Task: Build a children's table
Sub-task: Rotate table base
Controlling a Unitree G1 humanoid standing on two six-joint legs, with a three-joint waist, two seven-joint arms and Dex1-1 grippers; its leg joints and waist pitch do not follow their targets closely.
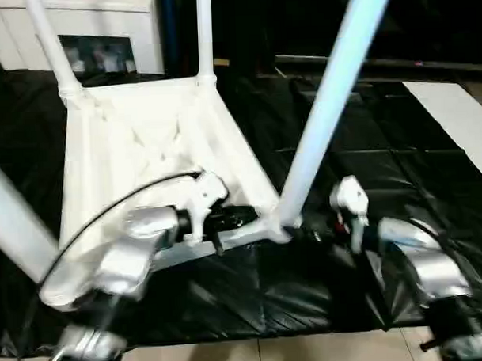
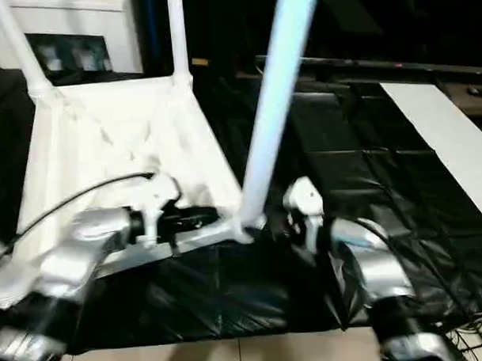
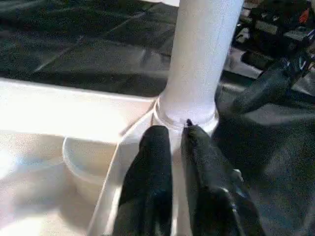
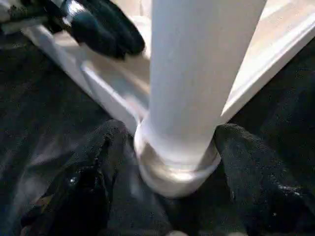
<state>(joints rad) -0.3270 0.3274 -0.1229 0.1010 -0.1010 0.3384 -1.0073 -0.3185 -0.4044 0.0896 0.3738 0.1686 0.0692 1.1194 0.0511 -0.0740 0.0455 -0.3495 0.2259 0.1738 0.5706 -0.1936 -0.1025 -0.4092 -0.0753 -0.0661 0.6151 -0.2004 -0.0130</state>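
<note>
The children's table top (image 1: 145,144) lies upside down on the black cover, ribbed underside up. Two legs (image 1: 50,44) (image 1: 204,31) stand in its far corners and another (image 1: 13,228) slants past the near left. A long white leg (image 1: 326,114) rises tilted from the near right corner socket (image 3: 187,115). My left gripper (image 1: 241,218) rests on the near rim beside that socket, its fingers (image 3: 147,167) a narrow slit apart. My right gripper (image 4: 174,130) is open, one finger (image 4: 93,167) on each side of the leg's base without squeezing it.
The black-covered work table (image 1: 367,168) stretches to the right, with a white panel (image 1: 452,110) lying at its far right. A white cabinet (image 1: 101,19) stands behind. The table's front edge and light floor (image 1: 255,354) are just below my forearms.
</note>
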